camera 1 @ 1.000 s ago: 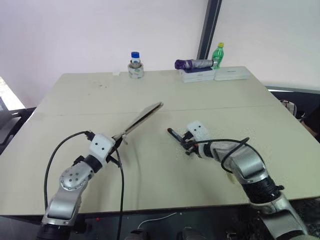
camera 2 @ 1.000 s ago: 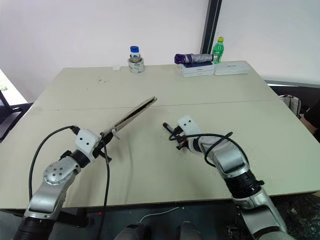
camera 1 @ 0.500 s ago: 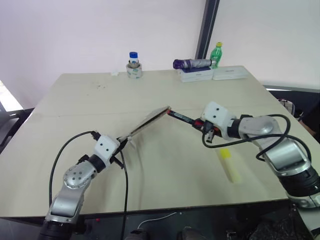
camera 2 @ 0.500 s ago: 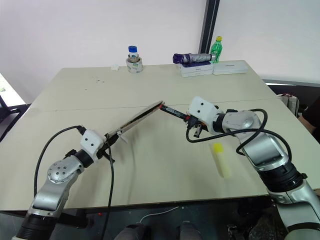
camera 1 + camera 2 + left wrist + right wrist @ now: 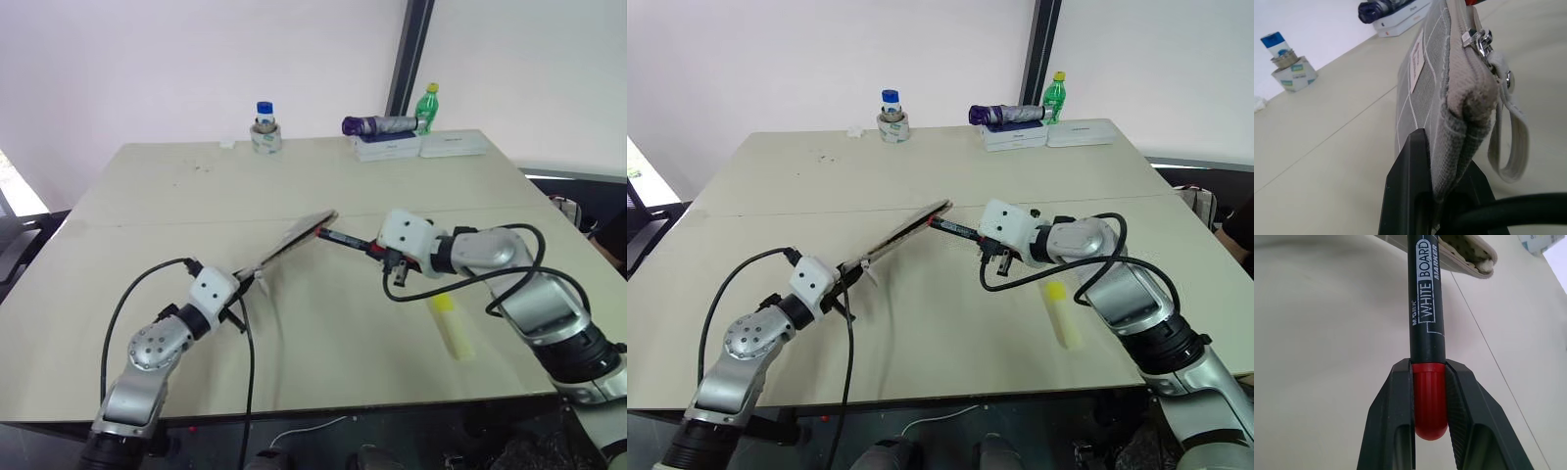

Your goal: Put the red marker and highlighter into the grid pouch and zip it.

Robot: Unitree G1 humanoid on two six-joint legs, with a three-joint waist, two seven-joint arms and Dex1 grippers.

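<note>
The grid pouch (image 5: pixel 294 239) hangs above a pale beige table (image 5: pixel 176 206), raised at a slant with its far end highest, over the table's middle. The room behind is plain white wall with a dark vertical post (image 5: pixel 409 54). Along the table's far edge stand a blue-capped jar (image 5: pixel 265 127), a folded purple umbrella (image 5: pixel 379 124) on flat white boxes (image 5: pixel 421 147), and a green bottle (image 5: pixel 427 106).

The left gripper (image 5: pixel 1442 205) reaches forward and inward from the near left, roughly level, its black fingers (image 5: pixel 1410 196) clamped tight on the pouch's near corner beside the zipper pull (image 5: pixel 1480 41) and strap loop. The right gripper (image 5: pixel 1429 396) comes in from the right, angled toward the left and a little downward, fingers pinched on the red cap end of the red marker (image 5: pixel 955 229). The marker's black barrel points at the pouch's raised far end, its tip right at the pouch mouth; whether it is inside I cannot tell.

The highlighter (image 5: pixel 451 325) lies flat on the table near the front right, below the right forearm, apart from both grippers. Bare tabletop spreads wide around the pouch, toward the left side and the near edge.
</note>
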